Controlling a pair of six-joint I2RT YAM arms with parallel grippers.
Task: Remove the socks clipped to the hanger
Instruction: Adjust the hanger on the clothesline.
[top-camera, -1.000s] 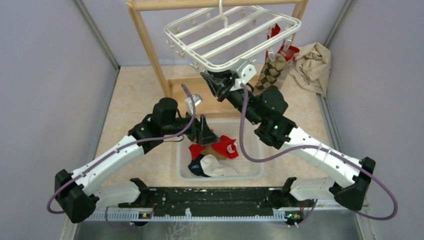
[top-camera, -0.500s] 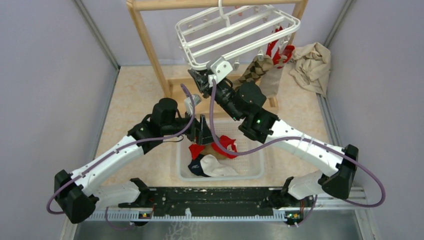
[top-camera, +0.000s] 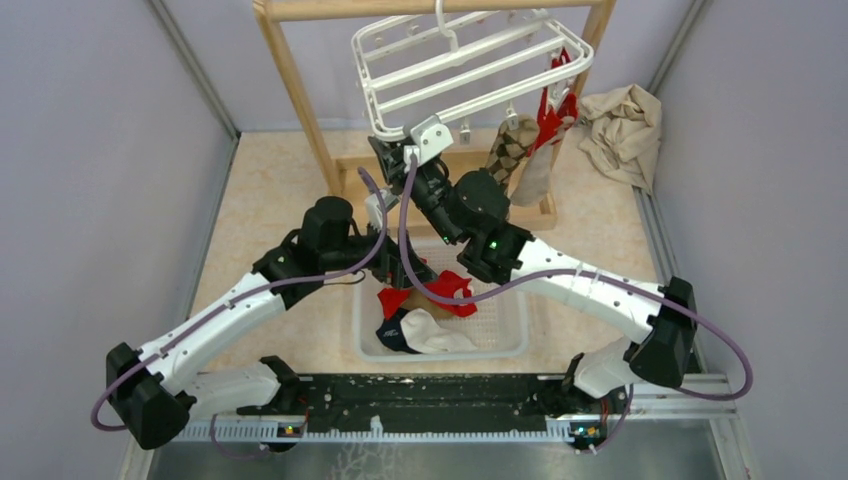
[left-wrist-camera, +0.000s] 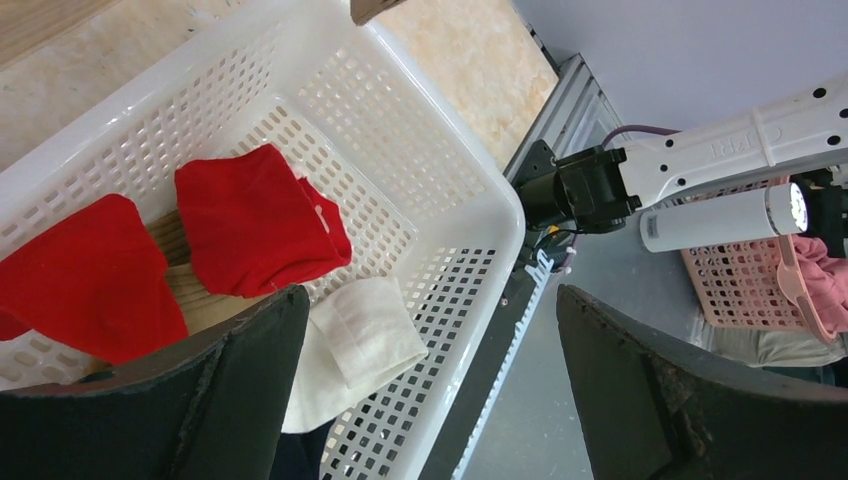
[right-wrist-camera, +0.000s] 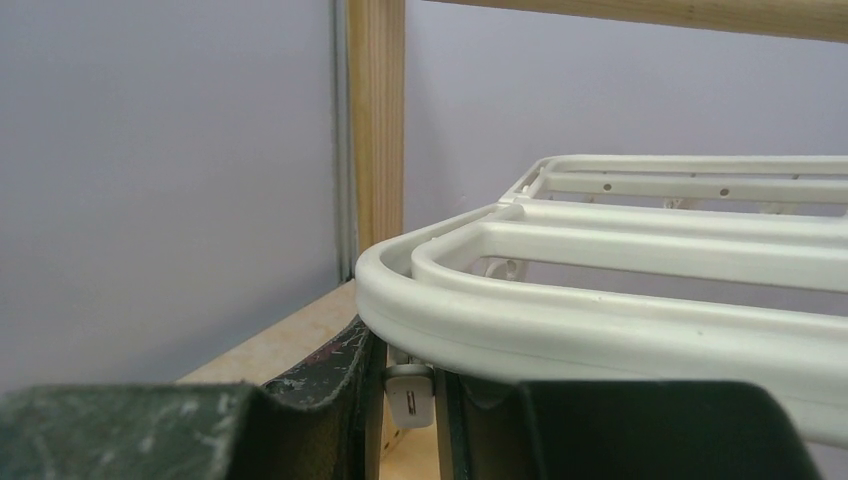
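Beige speckled table (top-camera: 262, 205). White basket (top-camera: 500, 345) sits at 6 o'clock, near the front edge. Wooden frame (top-camera: 298, 100) stands at 12. Crumpled tan cloth (top-camera: 622, 130) lies at 2.

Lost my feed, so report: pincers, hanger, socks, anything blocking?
Left pincer open, empty, over basket. Right pincer shut on a corner clip of the hanger. Patterned sock, red socks clipped at far right. Nothing blocking seen.
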